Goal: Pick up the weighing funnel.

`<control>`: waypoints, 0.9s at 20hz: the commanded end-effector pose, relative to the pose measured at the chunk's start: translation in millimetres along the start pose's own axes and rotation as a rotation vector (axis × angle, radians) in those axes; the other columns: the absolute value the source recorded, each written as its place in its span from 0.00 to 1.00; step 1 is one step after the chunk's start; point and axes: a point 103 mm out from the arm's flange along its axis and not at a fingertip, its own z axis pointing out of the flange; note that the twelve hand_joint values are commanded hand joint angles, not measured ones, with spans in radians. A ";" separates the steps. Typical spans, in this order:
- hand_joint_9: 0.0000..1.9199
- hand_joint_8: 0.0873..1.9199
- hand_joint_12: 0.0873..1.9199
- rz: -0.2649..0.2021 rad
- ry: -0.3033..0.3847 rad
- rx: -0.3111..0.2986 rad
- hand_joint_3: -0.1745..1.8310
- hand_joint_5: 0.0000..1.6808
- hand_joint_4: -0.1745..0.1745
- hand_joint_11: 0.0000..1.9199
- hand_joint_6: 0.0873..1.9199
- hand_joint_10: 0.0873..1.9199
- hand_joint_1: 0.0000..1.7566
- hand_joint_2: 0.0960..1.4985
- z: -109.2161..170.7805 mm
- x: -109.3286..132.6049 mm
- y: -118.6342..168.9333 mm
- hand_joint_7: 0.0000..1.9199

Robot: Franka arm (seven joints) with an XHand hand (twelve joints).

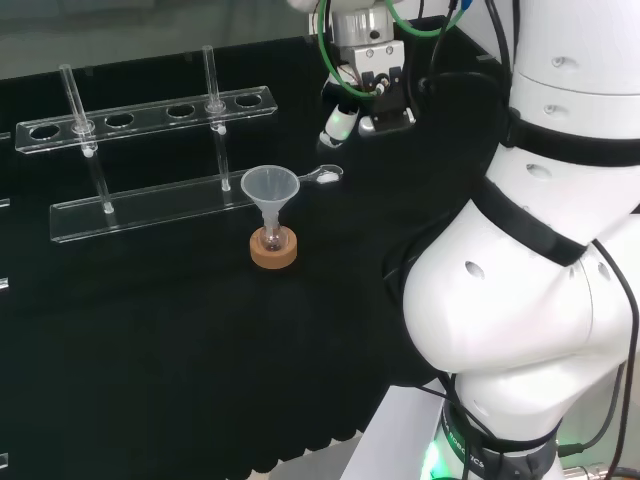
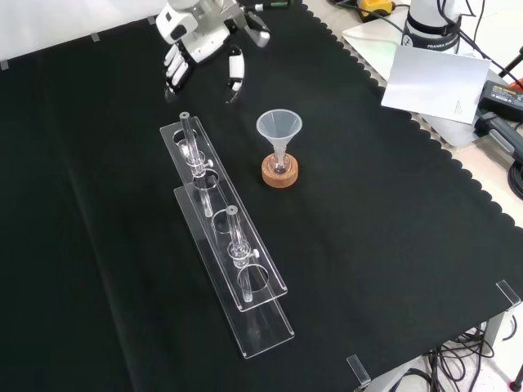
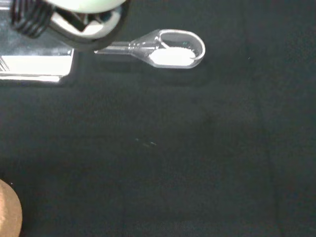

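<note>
Arm links (image 1: 520, 300): we see big, rounded, glossy white shells with black bands at the seams.
Screw holes (image 1: 470, 268): we note small round recesses dotted over the shells.
Cables (image 1: 322, 45): we find green loops at the wrist, a blue one (image 1: 455, 12) beside them and a thin black lead (image 1: 632, 300) by the lower link.
Hand (image 2: 196, 37): white and black, with white fingers (image 2: 235, 67).
Base light (image 1: 432, 462): green.

Table (image 2: 392, 245) covered in black cloth. On it: long clear plastic test-tube rack (image 2: 260, 286), round cork ring stand (image 2: 279, 172) just beside it, small clear weighing funnel (image 3: 173, 48) with white powder lying flat near the rack's end.
</note>
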 end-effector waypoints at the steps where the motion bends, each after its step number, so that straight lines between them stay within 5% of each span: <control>1: 0.29 0.33 0.68 -0.049 -0.014 -0.022 0.36 0.26 0.40 0.18 0.00 0.28 0.49 0.35 27.2 -1.5 18.7 0.15; 10: 0.29 0.33 0.68 -0.100 0.041 -0.032 0.36 0.28 0.42 0.18 0.00 0.28 0.49 0.34 60.2 -9.2 41.3 0.17; 18: 0.30 0.33 0.68 -0.115 0.015 -0.019 0.36 0.30 0.43 0.19 0.00 0.28 0.49 0.34 69.5 -12.3 65.6 0.18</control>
